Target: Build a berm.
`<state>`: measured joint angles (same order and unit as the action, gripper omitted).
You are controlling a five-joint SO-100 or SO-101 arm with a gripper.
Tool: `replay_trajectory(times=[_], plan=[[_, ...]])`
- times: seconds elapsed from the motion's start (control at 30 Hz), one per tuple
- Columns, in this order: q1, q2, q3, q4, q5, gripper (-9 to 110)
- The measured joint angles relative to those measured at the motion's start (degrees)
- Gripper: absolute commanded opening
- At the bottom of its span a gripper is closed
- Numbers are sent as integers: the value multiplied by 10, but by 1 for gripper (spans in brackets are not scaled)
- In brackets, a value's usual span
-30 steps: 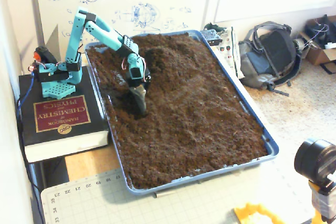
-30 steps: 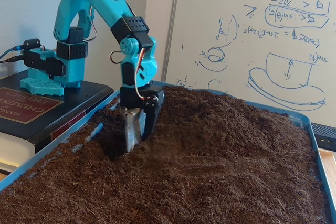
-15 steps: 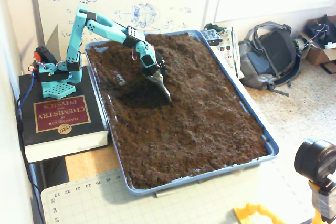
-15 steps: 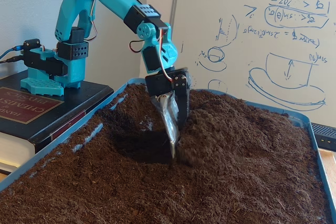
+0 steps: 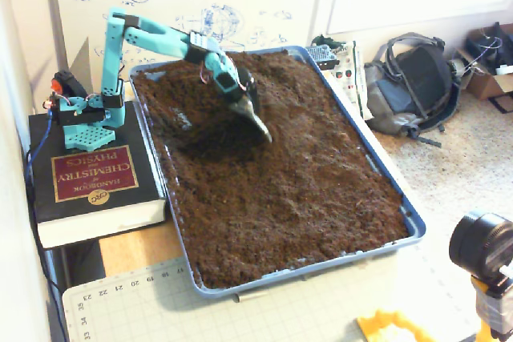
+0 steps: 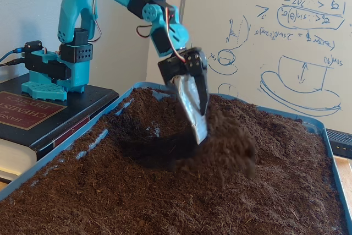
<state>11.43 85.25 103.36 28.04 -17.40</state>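
Observation:
A blue tray (image 5: 414, 223) (image 6: 55, 154) is filled with dark brown soil. The berm (image 5: 276, 78) (image 6: 258, 127) is a raised mound along the tray's far part, by the whiteboard. My teal arm's gripper (image 5: 264, 135) (image 6: 201, 136) hangs tilted just above the soil in front of that mound. Its silver-covered finger and black finger lie together, shut, with nothing gripped that I can see. A blurred clump of soil (image 6: 231, 149) sits right at its tip. A dark scooped hollow (image 5: 210, 146) (image 6: 148, 147) lies on the arm's side of the gripper.
The arm's base stands on a thick black book (image 5: 92, 186) (image 6: 22, 115) left of the tray. A backpack (image 5: 413, 82) lies on the floor to the right. A cutting mat (image 5: 120, 302) and a camera (image 5: 481, 246) are at the front. A whiteboard (image 6: 286, 48) stands behind the tray.
The gripper rose out of the hollow near the tray's left side and swept right and toward the mound, pushing soil along. The arm stretched out further.

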Motion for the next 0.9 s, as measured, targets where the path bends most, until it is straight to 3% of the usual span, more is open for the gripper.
replay_trajectory(times=[0.47, 0.67, 0.9], plan=[[-115, 106, 34, 0, 302, 1], [-121, 67, -46, 0, 341, 1], [-140, -140, -270, 0, 343, 0]])
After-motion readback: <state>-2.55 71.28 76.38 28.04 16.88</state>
